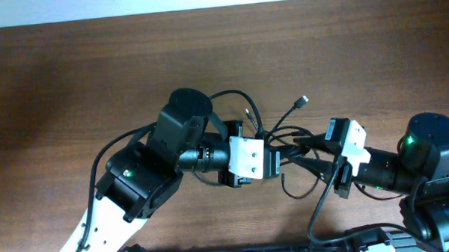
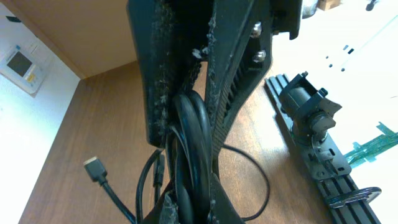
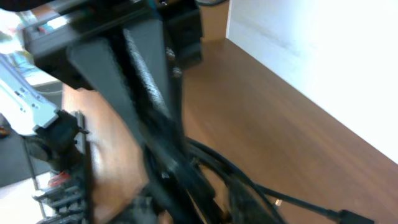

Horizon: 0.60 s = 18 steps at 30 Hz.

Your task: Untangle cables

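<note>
The task looks to be at an early stage; the cables (image 1: 285,133) hang as one small cluster above the table (image 1: 96,85), a little toward three o'clock from the middle of the overhead view, and no cord lies apart from the others yet.

The left gripper (image 1: 278,161) comes in from nine o'clock; the left wrist view shows its fingers (image 2: 155,81) pressed narrow on several black cords that run side by side between them, so it holds the bundle.

The right gripper (image 1: 304,152) reaches in from three o'clock, just beside the same cluster; its own view is blurred, so one cannot tell whether its jaws have caught a cord or stand beside it.

Some ends are already loose; one plug end (image 1: 303,101) points toward one o'clock from the cluster, a second end (image 1: 248,110) toward eleven o'clock, and a thin loop (image 1: 286,187) hangs toward six o'clock.

What is left, by judgement, is nearly everything; the crossing strands in the middle must be drawn apart, and each cord laid out on its own.
</note>
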Motion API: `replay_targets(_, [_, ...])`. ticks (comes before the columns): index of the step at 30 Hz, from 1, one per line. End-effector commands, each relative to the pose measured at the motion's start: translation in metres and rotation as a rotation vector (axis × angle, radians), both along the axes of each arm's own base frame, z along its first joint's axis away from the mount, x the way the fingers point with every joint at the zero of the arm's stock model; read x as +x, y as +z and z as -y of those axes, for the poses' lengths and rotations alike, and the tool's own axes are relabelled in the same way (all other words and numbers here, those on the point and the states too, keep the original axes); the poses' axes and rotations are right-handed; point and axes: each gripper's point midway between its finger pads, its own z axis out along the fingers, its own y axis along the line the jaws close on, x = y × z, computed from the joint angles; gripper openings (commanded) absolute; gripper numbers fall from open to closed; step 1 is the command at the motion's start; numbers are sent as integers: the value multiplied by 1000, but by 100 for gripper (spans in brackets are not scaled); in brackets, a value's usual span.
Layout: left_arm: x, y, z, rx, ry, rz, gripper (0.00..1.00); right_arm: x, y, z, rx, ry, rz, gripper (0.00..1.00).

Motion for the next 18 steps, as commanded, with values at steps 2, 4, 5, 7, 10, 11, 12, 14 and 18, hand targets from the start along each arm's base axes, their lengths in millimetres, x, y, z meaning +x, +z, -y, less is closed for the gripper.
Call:
replay_targets(2, [-9, 16, 3, -48, -64, 28, 0, -1, 1, -1, 6, 10, 5, 4])
replay_targets(4, [-8, 18, 3, -53, -61, 37, 0, -1, 1, -1, 6, 10, 3, 4])
replay_targets(5, [-7, 19, 4, -56, -60, 41, 11, -1, 1, -1, 5, 8, 4, 4])
replay_targets(7, [-1, 18, 3, -46, -28, 58, 25, 2, 0, 1, 7, -18, -12, 4])
replay_targets(10, [17, 14, 0, -16, 93, 31, 96, 22, -5, 14, 16, -181, -101, 4])
replay_targets(11, [34, 13, -3, -6, 220, -10, 99, 33, -9, 24, 16, -283, -146, 4])
replay_targets(12, [50, 12, -8, -3, 334, -43, 99, 39, -12, 31, 18, -344, -170, 4])
replay_targets(14, [84, 11, -26, -15, 613, -123, 99, 47, -15, 41, 27, -436, -206, 4])
replay_targets(18, [129, 9, -73, -152, 1124, -337, 99, 59, -1, 47, 105, -512, -209, 4])
